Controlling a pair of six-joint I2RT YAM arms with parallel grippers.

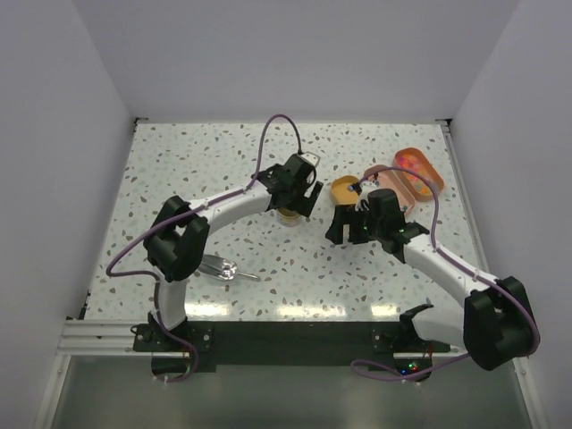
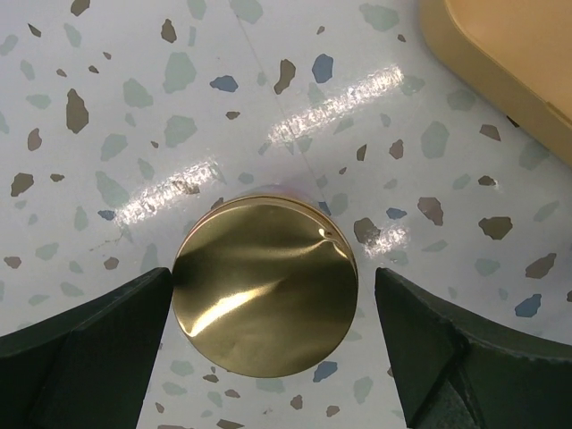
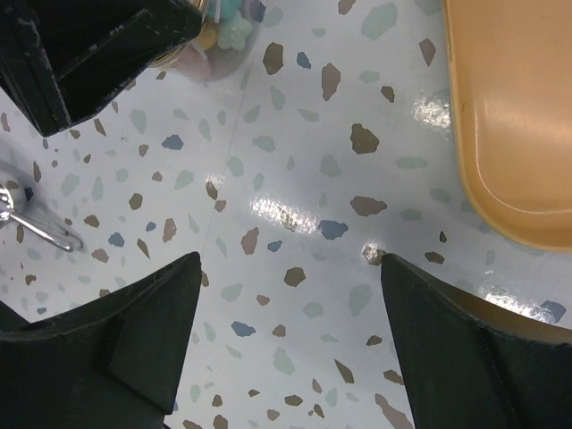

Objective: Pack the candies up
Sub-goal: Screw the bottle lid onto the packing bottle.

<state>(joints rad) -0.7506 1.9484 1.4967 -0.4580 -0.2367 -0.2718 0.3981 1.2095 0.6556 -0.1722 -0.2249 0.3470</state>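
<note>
A small jar with a round gold lid (image 2: 264,284) stands on the speckled table; it also shows in the top view (image 1: 288,215). My left gripper (image 2: 273,275) is open and straddles the lid, its left finger at the lid's rim and its right finger a little apart from it. In the right wrist view, pale candies (image 3: 223,34) show through the jar's glass under the left gripper. More candies (image 1: 413,163) lie in an orange container at the back right. My right gripper (image 3: 288,268) is open and empty over bare table, right of the jar (image 1: 341,225).
A metal scoop (image 1: 220,269) lies at the front left, also seen in the right wrist view (image 3: 31,225). A small orange dish (image 1: 344,189) and an orange lid (image 1: 391,181) sit beside the orange container (image 1: 431,168). An orange piece (image 3: 514,116) lies right of my right gripper.
</note>
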